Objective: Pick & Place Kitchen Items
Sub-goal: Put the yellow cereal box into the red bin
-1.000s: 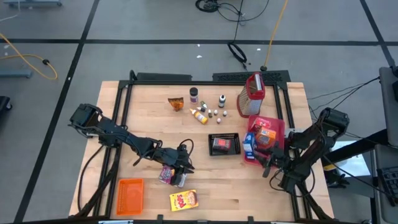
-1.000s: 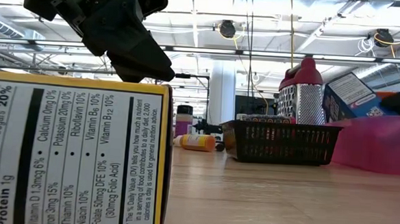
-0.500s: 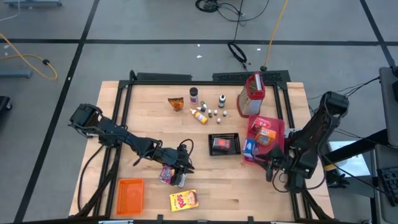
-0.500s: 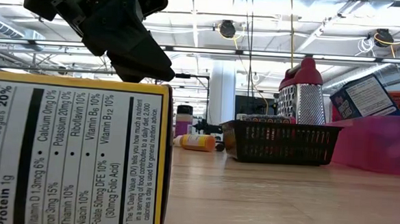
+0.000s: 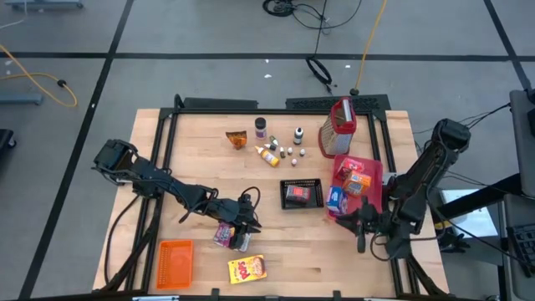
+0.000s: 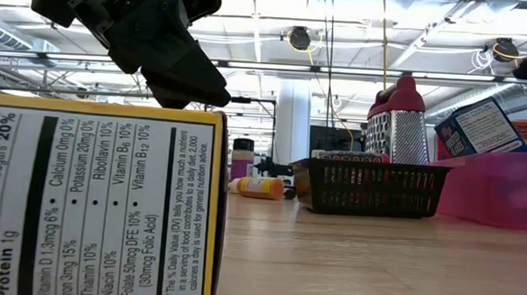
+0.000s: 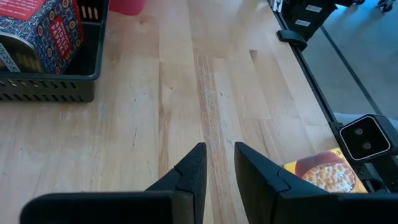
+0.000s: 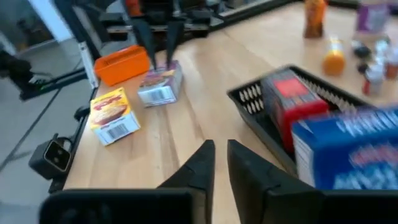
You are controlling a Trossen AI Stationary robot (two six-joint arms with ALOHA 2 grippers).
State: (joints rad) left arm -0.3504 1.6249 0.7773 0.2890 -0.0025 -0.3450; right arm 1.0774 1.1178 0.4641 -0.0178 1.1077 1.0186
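High view: a pale wooden table [image 5: 201, 159] on a grey floor crossed by dark lines and cables. The left gripper [image 5: 244, 234], fingers nearly together and empty, hovers by a purple box [image 5: 223, 235]. The right gripper [image 5: 361, 237], nearly shut with nothing between its fingers, hangs beside the pink tray [image 5: 373, 170]. The yellow box [image 6: 93, 202], near the front edge, reads "Protein 1g"; its brand is perhaps too small.
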